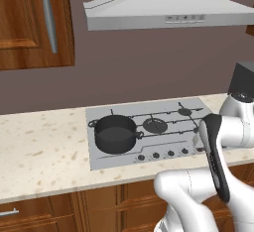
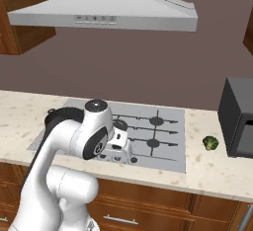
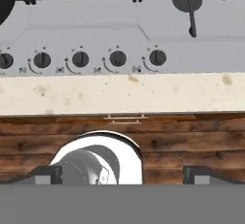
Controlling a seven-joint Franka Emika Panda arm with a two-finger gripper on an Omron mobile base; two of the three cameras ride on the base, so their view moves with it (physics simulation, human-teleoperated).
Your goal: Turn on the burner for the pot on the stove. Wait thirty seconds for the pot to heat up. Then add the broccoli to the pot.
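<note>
Right of the stove (image 2: 168,148), a small, likely light, crumbly broccoli (image 2: 211,143) suits a gentle grip across its floret; gripper (image 3: 122,174) wide open, empty.

You see the speckled beige counter (image 1: 44,146) carrying the stove (image 1: 149,149), with the broccoli (image 2: 211,143) lying on it beside a dark microwave (image 2: 239,116).

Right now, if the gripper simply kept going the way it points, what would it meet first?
Judging by the hand view, the open gripper looks down past the counter edge at the wooden cabinet front, so it would probably meet that first. The stove knobs lie above that line. Depth is unclear.
</note>
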